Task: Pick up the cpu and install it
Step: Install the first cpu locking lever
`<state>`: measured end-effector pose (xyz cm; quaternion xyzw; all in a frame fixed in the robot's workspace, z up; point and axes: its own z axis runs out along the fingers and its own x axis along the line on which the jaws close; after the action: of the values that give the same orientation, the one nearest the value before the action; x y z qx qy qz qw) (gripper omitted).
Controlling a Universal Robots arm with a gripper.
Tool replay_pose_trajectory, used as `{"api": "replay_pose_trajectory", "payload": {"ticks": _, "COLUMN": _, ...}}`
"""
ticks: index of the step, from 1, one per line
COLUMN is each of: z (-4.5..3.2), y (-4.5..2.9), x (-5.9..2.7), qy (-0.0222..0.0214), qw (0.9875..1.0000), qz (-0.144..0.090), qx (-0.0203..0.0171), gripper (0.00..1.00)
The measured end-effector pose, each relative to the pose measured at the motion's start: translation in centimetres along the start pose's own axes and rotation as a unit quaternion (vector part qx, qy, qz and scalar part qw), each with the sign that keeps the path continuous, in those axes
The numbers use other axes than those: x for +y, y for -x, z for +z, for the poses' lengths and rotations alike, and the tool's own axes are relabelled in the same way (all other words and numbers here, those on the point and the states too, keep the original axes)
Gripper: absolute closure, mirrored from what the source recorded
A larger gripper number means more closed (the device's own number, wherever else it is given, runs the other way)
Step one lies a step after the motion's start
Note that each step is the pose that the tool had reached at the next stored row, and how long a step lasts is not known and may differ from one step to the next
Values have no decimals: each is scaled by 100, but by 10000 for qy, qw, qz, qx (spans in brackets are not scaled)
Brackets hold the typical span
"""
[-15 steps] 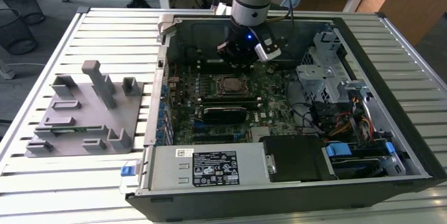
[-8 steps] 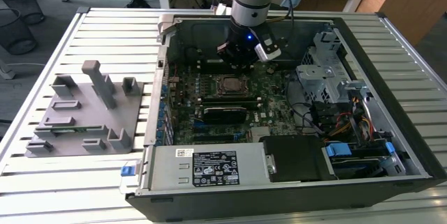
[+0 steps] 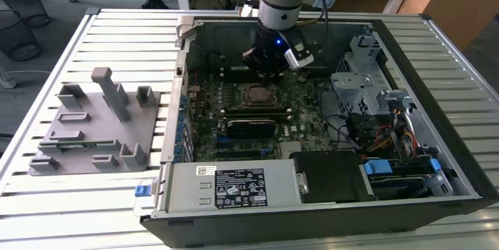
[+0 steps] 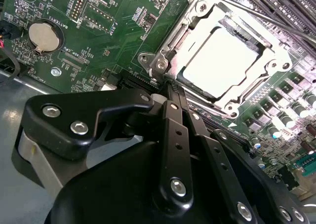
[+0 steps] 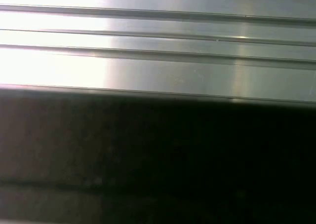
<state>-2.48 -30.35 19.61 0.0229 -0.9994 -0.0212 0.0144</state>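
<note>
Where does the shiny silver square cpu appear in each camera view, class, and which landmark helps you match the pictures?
Exterior view: the shiny silver square cpu sits in the socket on the green motherboard, just below the black hand.
Second wrist view: the cpu lies inside the socket frame, beyond the hand.
First wrist view: not in it.
Shared landmark: the metal socket frame.

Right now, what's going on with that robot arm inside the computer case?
A robot arm is working inside an open computer case on a slatted table. Its claw, fingers together, hangs just beside the motherboard's socket. The cpu already lies in the socket, silver top up; the claw holds nothing.
</note>
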Motion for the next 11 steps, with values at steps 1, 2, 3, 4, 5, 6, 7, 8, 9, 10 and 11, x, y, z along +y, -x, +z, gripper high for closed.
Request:
{"api": "replay_pose_trajectory", "payload": {"ticks": 1, "z": -4, "y": 0, "x": 0, "qy": 0, "qw": 10000, "qz": 0, "qx": -1, "gripper": 88}}
{"api": "replay_pose_trajectory", "payload": {"ticks": 2, "z": -10, "y": 1, "x": 2, "qy": 3, "qw": 10000, "qz": 0, "qx": -3, "gripper": 88}}
{"api": "replay_pose_trajectory", "payload": {"ticks": 3, "z": -17, "y": 2, "x": 3, "qy": 7, "qw": 10000, "qz": 0, "qx": -6, "gripper": 88}}
{"api": "replay_pose_trajectory", "payload": {"ticks": 4, "z": -24, "y": 2, "x": 5, "qy": 9, "qw": 10000, "qz": -1, "qx": -6, "gripper": 88}}
{"api": "replay_pose_trajectory", "payload": {"ticks": 5, "z": -33, "y": 1, "x": 4, "qy": 4, "qw": 10000, "qz": 0, "qx": -2, "gripper": 88}}
{"api": "replay_pose_trajectory", "payload": {"ticks": 6, "z": -35, "y": 0, "x": 2, "qy": 1, "qw": 10000, "qz": 0, "qx": -1, "gripper": 88}}
{"api": "replay_pose_trajectory", "payload": {"ticks": 7, "z": -36, "y": 0, "x": 2, "qy": 1, "qw": 10000, "qz": 0, "qx": -1, "gripper": 88}}
{"api": "replay_pose_trajectory", "payload": {"ticks": 8, "z": -36, "y": 0, "x": 2, "qy": 1, "qw": 10000, "qz": 0, "qx": -1, "gripper": 88}}
{"api": "replay_pose_trajectory", "payload": {"ticks": 9, "z": -36, "y": 0, "x": 2, "qy": -2, "qw": 10000, "qz": 0, "qx": 0, "gripper": 88}}
{"api": "replay_pose_trajectory", "payload": {"ticks": 10, "z": -36, "y": 0, "x": 2, "qy": -6, "qw": 10000, "qz": -1, "qx": 0, "gripper": 88}}
{"api": "replay_pose_trajectory", "payload": {"ticks": 11, "z": -34, "y": 0, "x": 2, "qy": -27, "qw": 10000, "qz": 1, "qx": 2, "gripper": 88}}
